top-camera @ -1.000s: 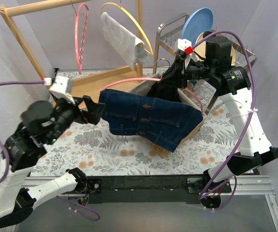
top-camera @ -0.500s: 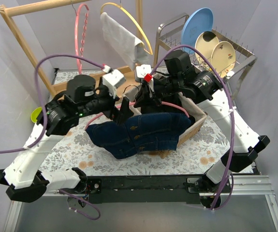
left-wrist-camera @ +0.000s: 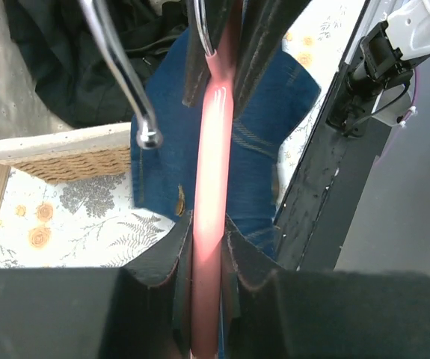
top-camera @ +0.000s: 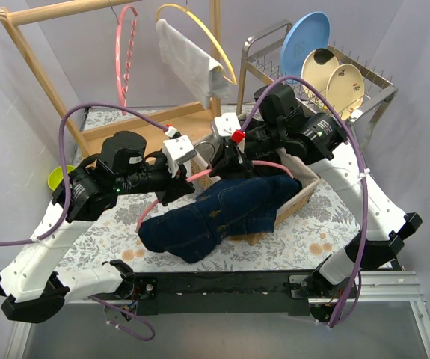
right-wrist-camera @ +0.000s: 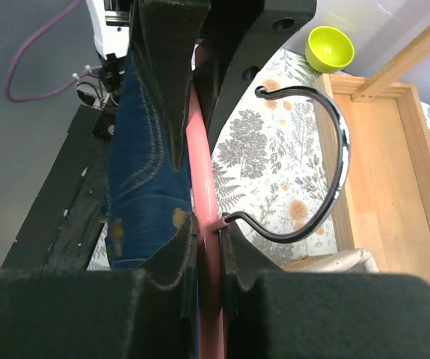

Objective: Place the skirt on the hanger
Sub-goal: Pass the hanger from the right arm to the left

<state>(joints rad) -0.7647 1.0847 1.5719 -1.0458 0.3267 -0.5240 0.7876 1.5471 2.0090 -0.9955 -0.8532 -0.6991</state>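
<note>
A pink hanger (top-camera: 268, 164) is held over the table's middle by both grippers. My left gripper (top-camera: 190, 179) is shut on its pink bar (left-wrist-camera: 213, 149), with the metal hook (left-wrist-camera: 125, 67) just to the right. My right gripper (top-camera: 226, 160) is shut on the same bar (right-wrist-camera: 203, 187) at the root of the hook (right-wrist-camera: 327, 187). The blue denim skirt (top-camera: 222, 213) hangs below the bar and droops onto the table, over the basket's front edge. It shows under the bar in both wrist views (left-wrist-camera: 274, 112) (right-wrist-camera: 143, 172).
A wicker basket (top-camera: 302, 191) with dark clothes (left-wrist-camera: 57, 75) sits under the right arm. A dish rack (top-camera: 263, 63) with plates stands at the back right. The wooden rack (top-camera: 31, 63) at the back left carries a pink and a yellow hanger and a white cloth (top-camera: 188, 60). A green bowl (top-camera: 54, 177) lies far left.
My left arm swung in from the left and its jaws closed on the pink hanger. The right gripper brought the hanger forward and lower; the skirt sagged down to the left.
</note>
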